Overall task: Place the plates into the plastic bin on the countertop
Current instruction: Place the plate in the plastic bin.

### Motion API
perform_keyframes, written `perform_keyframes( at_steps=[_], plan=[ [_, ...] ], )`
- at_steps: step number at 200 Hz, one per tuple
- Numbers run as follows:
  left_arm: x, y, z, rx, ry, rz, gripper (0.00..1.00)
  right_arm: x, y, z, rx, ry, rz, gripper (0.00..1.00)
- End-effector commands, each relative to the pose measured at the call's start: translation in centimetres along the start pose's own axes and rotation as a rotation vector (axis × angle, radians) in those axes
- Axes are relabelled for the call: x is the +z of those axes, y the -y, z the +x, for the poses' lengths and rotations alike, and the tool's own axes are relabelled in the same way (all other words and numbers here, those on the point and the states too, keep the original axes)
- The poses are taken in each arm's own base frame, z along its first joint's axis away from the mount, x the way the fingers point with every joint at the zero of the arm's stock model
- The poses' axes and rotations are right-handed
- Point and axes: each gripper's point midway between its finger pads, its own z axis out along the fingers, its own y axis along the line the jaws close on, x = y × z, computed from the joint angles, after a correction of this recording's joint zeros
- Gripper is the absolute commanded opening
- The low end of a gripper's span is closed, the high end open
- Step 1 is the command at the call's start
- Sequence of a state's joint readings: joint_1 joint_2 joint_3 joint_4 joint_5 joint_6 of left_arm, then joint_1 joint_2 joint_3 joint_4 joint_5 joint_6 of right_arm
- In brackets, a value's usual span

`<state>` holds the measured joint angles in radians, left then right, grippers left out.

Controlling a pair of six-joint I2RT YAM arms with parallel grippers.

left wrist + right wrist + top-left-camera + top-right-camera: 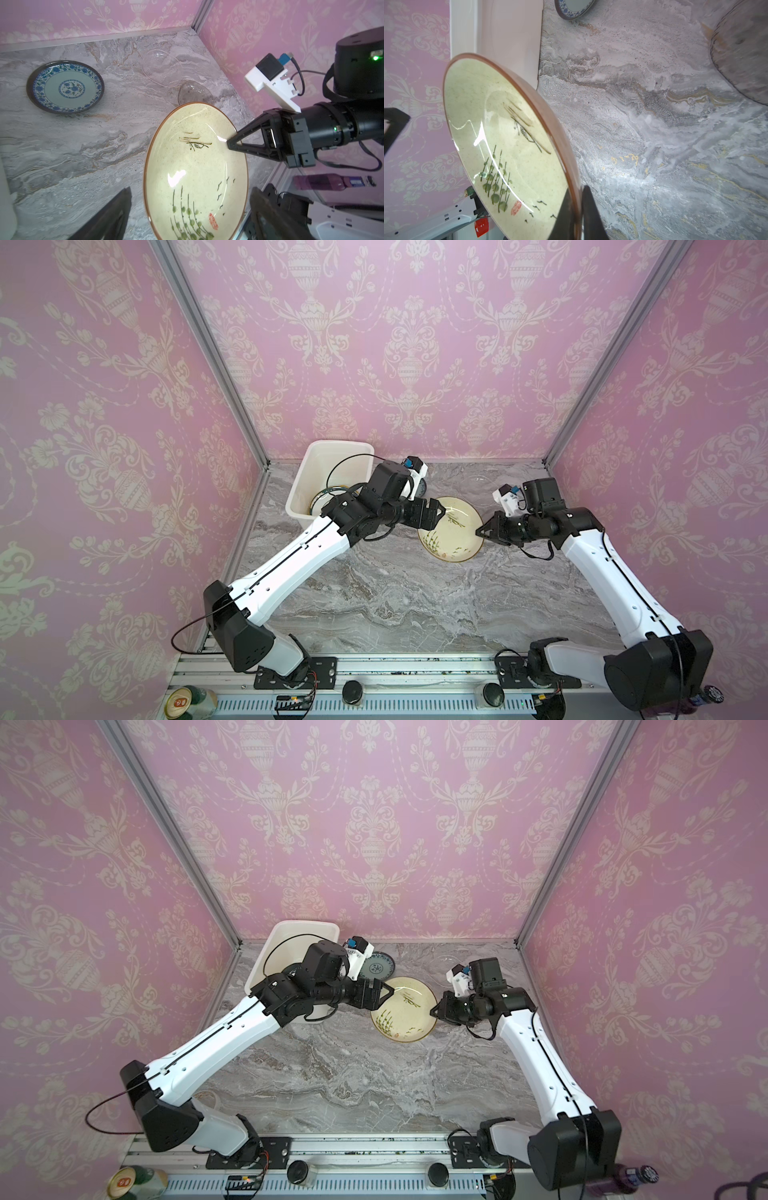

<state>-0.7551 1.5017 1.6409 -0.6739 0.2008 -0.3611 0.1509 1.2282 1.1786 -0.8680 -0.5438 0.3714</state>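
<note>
Pinches the brown rim of the cream plate (195,172) with the right hand (230,144), jaws nearly closed on it, one finger on the painted face and one behind. Holds that plate tilted above the grey marble counter (395,605), gripped edge raised, painted reeds and small birds facing up in both top views (451,535) (403,1013). Cannot tell whether the lower edge touches the counter.

Spreads the left hand (380,994) wide at the plate's opposite edge, grasping nothing, one finger (116,214) to either side of the plate in the left wrist view. Cannot tell whether either finger touches the rim.

Keeps the cream plate between the two hands, just beside the white plastic bin (336,443) at the counter's far left corner. Shows inside the bin at least one dark-rimmed plate (320,499), partly hidden by the left arm.

Leaves the small blue-patterned plate (65,87) flat on the counter beside the bin, behind the left wrist. Leaves a clear glass plate (160,68) near the far right corner and a smoky glass plate (193,93) close to it, just beyond the cream plate.
</note>
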Motion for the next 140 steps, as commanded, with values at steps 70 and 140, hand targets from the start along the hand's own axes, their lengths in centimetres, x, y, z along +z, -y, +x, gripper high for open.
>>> perform_keyframes(
  at_steps=[70,140],
  plan=[
    [-2.3,-1.5,6.3,0.232,-0.438,-0.038,0.87,-4.2,-7.0,2.0,-0.247,0.055,-0.186,0.00],
    [-1.1,0.2,8.7,0.048,-0.543,0.068,0.56,-4.8,-7.8,1.9,-0.270,0.096,-0.207,0.00]
  ],
)
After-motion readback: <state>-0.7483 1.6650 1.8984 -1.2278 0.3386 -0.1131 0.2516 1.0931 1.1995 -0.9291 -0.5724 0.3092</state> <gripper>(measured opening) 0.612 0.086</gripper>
